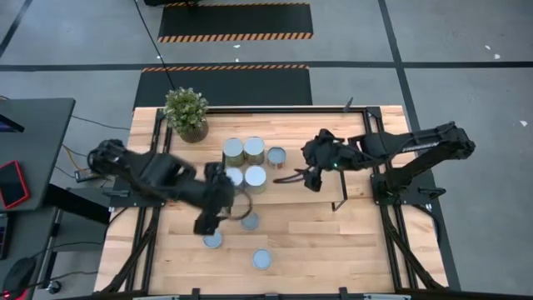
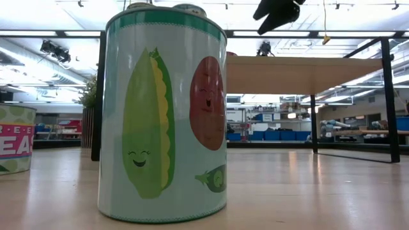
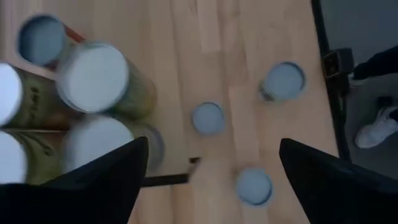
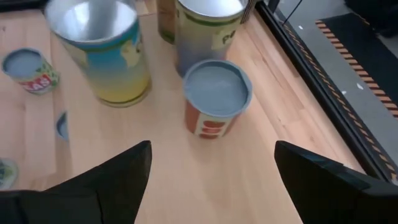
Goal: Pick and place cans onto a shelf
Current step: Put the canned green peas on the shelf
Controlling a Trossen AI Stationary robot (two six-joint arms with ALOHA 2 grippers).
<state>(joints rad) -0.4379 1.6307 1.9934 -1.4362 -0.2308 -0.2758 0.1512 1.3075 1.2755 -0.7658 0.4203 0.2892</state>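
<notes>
Several cans with white or bluish-grey tops stand in a cluster (image 1: 246,162) on the light-wood shelf (image 1: 300,125), whose board also shows raised in the low view (image 2: 300,73). Three smaller-looking cans (image 1: 250,221) (image 1: 213,240) (image 1: 262,259) stand on the table nearer the front edge. One of them, with vegetable pictures (image 2: 163,115), fills the low view. My left gripper (image 1: 218,208) (image 3: 211,186) is open and empty, above the shelf's near edge beside the cluster. My right gripper (image 1: 312,175) (image 4: 211,186) is open and empty, just right of a short red-labelled can (image 4: 216,93) (image 1: 276,156).
A potted green plant (image 1: 186,112) stands at the table's far left. Thin black rod frames (image 1: 340,179) close the shelf's right end. Another can (image 2: 13,137) shows at the left of the low view. A person's white shoe (image 3: 379,127) is on the floor beyond the table.
</notes>
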